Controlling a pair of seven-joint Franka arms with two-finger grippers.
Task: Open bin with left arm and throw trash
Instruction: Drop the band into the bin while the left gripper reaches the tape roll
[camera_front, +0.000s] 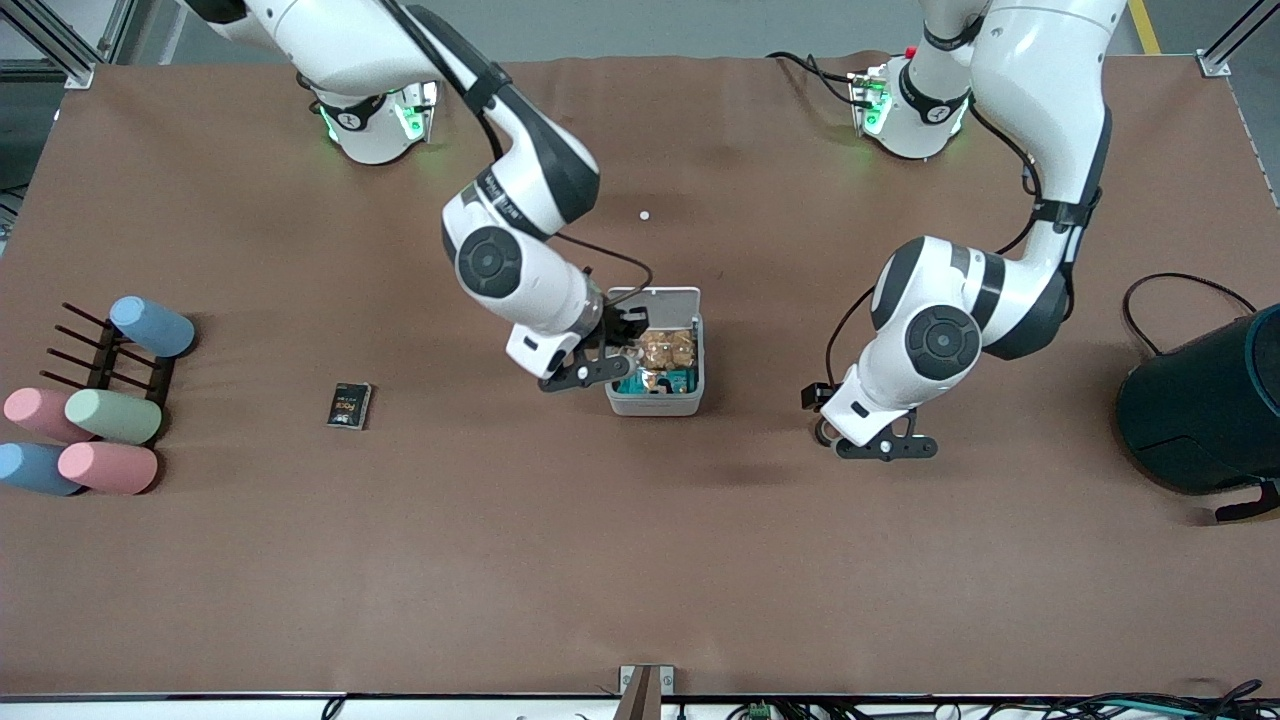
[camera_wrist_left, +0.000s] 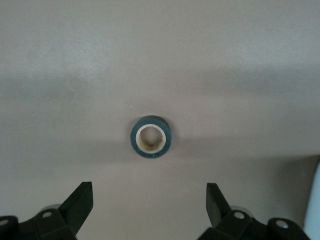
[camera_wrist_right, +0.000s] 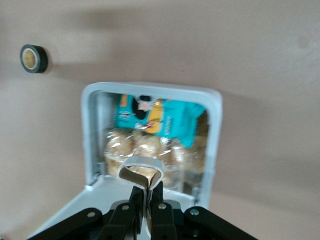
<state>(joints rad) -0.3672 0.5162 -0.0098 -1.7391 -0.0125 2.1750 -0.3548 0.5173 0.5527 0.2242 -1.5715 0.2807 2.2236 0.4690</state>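
The bin (camera_front: 655, 405) stands mid-table with its flip lid (camera_front: 653, 297) open, and snack packets lie inside it. My right gripper (camera_front: 622, 345) is over the bin's edge by the lid, shut on the white rubber-band loop (camera_wrist_right: 142, 167), with the open bin (camera_wrist_right: 90, 125) below it. My left gripper (camera_front: 887, 442) is open and empty well above the table toward the left arm's end, with the dark tape roll (camera_wrist_left: 152, 136) lying apart from its fingertips (camera_wrist_left: 82, 200). The roll also shows in the front view (camera_front: 824, 432) and in the right wrist view (camera_wrist_right: 33, 58). The black packet (camera_front: 349, 405) lies toward the right arm's end.
A big dark teal cylinder (camera_front: 1200, 400) with a black cable (camera_front: 1180, 285) stands at the left arm's end. Pastel cylinders (camera_front: 110, 415) lie on and beside a dark rack (camera_front: 100, 355) at the right arm's end. A tiny white dot (camera_front: 644, 214) lies farther from the front camera than the bin.
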